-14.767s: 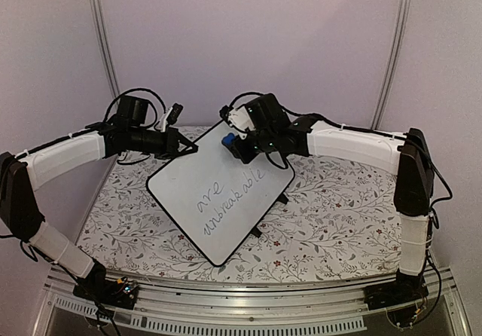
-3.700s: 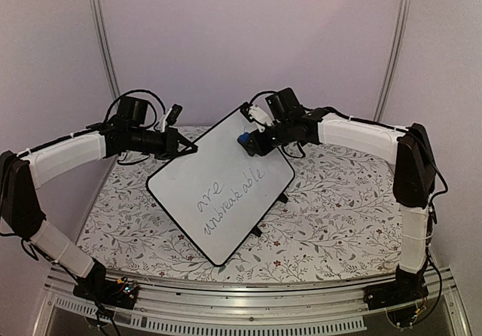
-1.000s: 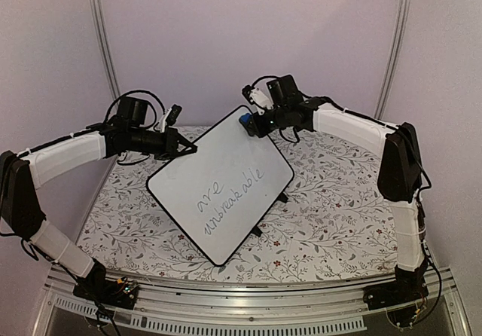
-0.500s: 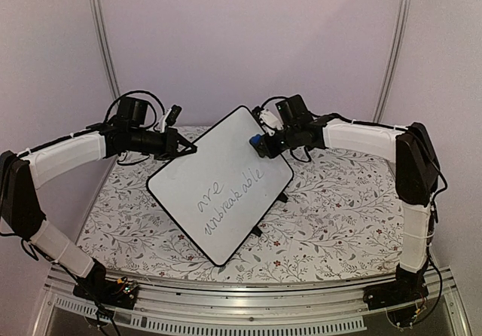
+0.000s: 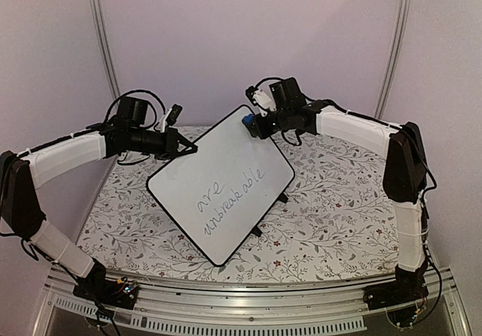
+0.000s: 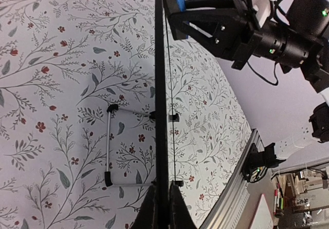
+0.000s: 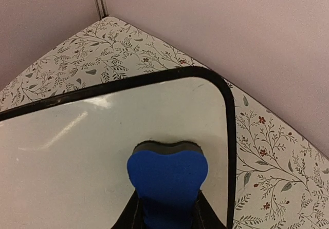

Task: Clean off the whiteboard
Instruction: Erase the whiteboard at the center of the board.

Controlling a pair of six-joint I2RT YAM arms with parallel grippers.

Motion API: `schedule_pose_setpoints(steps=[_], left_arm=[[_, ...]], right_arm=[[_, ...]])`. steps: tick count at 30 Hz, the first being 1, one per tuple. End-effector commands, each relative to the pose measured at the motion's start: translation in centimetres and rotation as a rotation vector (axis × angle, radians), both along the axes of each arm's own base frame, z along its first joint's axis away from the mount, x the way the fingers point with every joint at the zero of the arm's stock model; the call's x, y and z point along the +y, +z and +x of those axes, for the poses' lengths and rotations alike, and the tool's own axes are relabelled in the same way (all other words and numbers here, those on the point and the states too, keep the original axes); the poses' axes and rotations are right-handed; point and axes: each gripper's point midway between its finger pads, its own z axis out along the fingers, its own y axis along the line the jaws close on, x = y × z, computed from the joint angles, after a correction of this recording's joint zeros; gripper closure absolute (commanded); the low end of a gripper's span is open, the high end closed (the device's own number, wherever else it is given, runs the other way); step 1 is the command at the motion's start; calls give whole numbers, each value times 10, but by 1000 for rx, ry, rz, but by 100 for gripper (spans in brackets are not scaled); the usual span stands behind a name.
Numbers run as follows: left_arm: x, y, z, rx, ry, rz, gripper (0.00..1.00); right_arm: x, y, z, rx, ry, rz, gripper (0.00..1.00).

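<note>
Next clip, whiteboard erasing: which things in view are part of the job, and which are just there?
In the job: whiteboard, its handwriting, blue eraser in the right gripper, left gripper clamping the board's edge.
Just there: floral tablecloth, wire stand behind the board, corner poles.

This looks like a robotics lab test booth. Plain pale lilac partition walls [image 5: 248, 35] meet at slim aluminium upright poles [image 5: 102, 42]. A silver aluminium rail [image 5: 226, 294] carries the bolted white-and-black left robot arm [image 5: 64, 159] and right robot arm [image 5: 354, 129]. A floral-printed cloth covers the surface [image 5: 339, 215].
</note>
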Motion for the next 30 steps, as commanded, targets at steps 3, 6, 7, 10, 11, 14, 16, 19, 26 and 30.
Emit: schedule_pose_setpoints(steps=[3,6,7,10,11,14,16,19,26,30], left_arm=[[-9,9,-3,-105,-71,-2,100],[-10,8,-4,-102,-72,-3,100],[-10,8,-4,-101,-74,-4,100],[-10,8,-3,-99,-74,-5,100],[-10,8,-3,-99,-72,-3,100],[-10,6,-3,-95,-71,-2,100],[-10,6,-3,-93,-72,-2,100],[-9,7,-3,-99,-70,-1,100],[-9,8,-3,-101,-69,-2,100],[-9,8,-3,-101,-69,-1,100]], right_arm=[[20,-12,13,8,27,6,76],[29,-19,0,45,79,25,76],[34,-20,-8,52,104,30,76],[52,-16,-34,29,185,36,76],[56,-12,-42,17,206,34,76],[71,1,-65,-25,267,31,76],[76,7,-71,-49,276,23,76],[76,13,-69,-70,257,18,76],[50,0,-29,-93,114,-50,76],[17,-7,4,-72,1,-49,76]])
